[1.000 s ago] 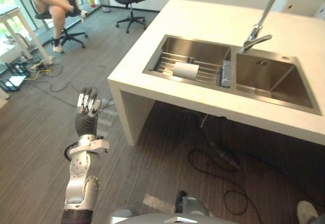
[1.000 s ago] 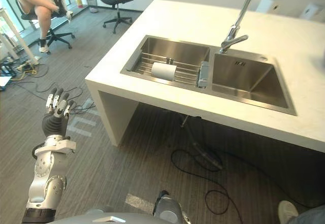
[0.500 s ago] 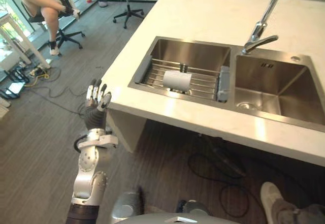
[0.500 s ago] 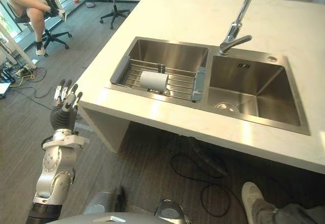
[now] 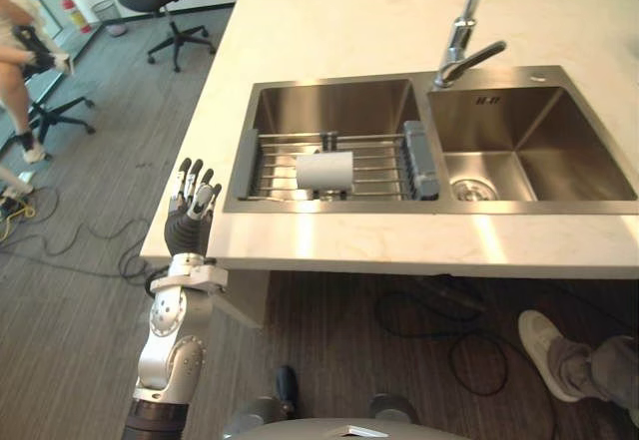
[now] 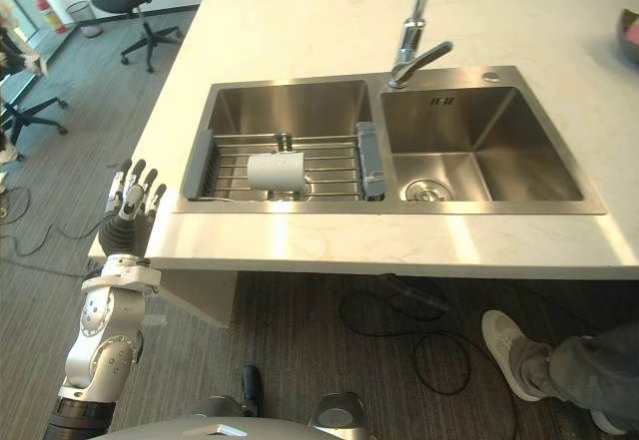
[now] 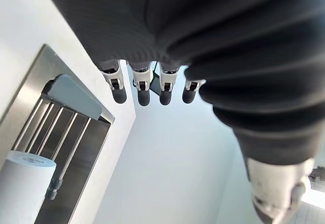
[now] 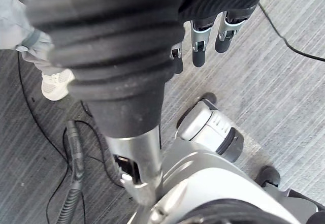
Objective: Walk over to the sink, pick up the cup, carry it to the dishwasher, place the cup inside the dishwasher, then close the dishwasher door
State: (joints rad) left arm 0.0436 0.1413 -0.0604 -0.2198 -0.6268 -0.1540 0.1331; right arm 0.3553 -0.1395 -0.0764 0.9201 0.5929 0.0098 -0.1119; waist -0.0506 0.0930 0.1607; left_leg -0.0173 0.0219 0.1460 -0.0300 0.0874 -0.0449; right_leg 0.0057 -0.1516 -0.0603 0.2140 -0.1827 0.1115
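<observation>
At pale worktop (image 5: 329, 21) left edge: left hand (image 5: 190, 222) straight-fingered, empty | white cylindrical cup (image 5: 324, 171) sideways in steel sink (image 5: 329, 111) | likely light, slick; grasp mid-body

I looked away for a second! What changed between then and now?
The view moved: the robot has come up to the sink and now faces it squarely. Its left hand, open, now stands beside the counter corner. Nothing was grabbed or let go. The cup still lies on its side on the rack, untouched.
</observation>
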